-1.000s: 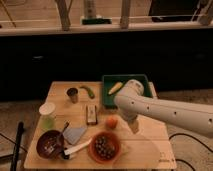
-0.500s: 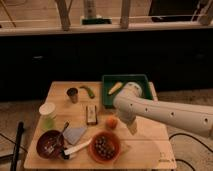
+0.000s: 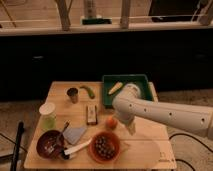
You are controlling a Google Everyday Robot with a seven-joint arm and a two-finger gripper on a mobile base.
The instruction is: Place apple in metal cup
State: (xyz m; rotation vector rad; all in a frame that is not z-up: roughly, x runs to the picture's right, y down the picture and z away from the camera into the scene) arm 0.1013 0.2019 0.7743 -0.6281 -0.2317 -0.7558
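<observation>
**A:** One small round orange-red apple (image 3: 111, 122) sits on the pale wooden table (image 3: 150, 152), just above the rim of the brown bowl of dark round pieces (image 3: 104, 146). It's not in the cup yet.

**B:** And the gripper (image 3: 131, 128)?

**A:** It hangs from the white arm (image 3: 165, 114), low over the table and just right of the apple. I cannot tell whether it is spread or closed. The apple lies beside it, not in it.

**B:** Where's the small dark grey metal cup (image 3: 73, 94)?

**A:** Upright, well apart to the upper left, next to the curved green pepper (image 3: 88, 91).

**B:** What could go wrong?

**A:** An off-centre pinch could send the round fruit rolling toward the bowl. The small tan rectangular block (image 3: 91, 114) lies between apple and cup, so a low carry might clip it. The apple also looks about as wide as the cup's mouth. A skewed release could leave it perched on the rim, or knock the cup over.
</observation>
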